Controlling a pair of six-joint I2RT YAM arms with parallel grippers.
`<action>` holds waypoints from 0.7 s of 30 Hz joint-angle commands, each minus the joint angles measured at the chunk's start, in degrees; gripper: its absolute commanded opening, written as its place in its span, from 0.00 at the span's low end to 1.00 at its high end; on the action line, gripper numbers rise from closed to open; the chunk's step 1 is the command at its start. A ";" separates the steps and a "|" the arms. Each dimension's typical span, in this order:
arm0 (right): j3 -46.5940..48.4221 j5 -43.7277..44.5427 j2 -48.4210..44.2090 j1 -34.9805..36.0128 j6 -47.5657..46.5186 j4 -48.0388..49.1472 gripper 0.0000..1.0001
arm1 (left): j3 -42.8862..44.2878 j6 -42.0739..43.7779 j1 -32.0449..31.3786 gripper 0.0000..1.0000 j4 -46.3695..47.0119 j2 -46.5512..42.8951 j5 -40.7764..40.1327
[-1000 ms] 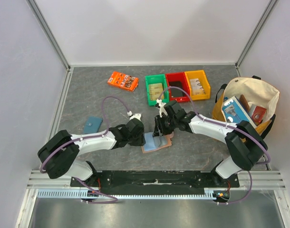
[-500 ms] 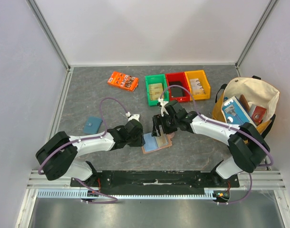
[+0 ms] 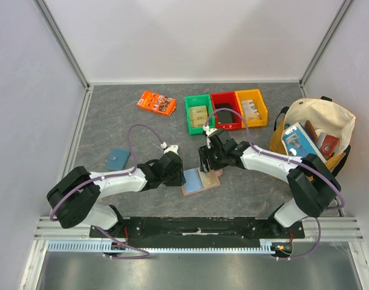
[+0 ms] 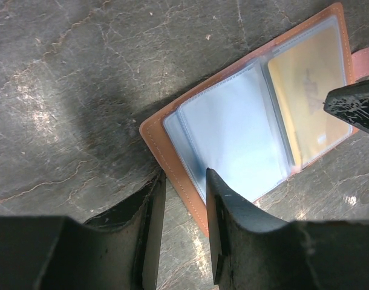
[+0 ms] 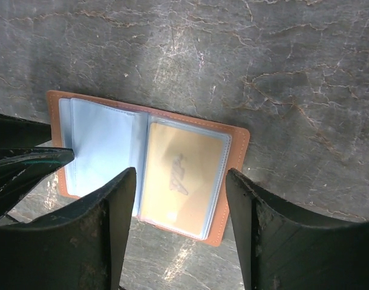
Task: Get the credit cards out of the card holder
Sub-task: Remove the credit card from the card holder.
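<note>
The tan card holder [image 3: 201,181] lies open flat, a yellow card [image 5: 181,178] inside one clear sleeve.

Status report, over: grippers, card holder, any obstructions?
Left gripper part-open astride edge of card holder. Right gripper open above yellow card. Holder open flat, card in sleeve. Nothing blocking.

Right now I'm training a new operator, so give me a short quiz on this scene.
1. True or false: the card holder lies shut.
2. The card showing under the right pincer is: A yellow, B red, C green.
3. Fill in: the teal pouch lies on the robot's ___ side.
Key: 1 false, it lies open; 2 A; 3 left.
</note>
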 commanded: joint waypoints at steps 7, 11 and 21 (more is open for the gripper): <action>1.73 -0.43 3.38 0.42 -0.69 1.32 0.63 | 0.04 -1.87 -0.26 0.39 1.36 0.59 0.57; 1.38 -0.43 3.99 0.42 -0.78 1.33 0.63 | -0.05 -1.87 -0.43 0.39 1.36 0.50 0.57; 2.26 -3.86 1.71 1.21 -0.34 1.50 0.49 | -0.05 -1.87 -0.34 0.39 1.36 0.33 0.74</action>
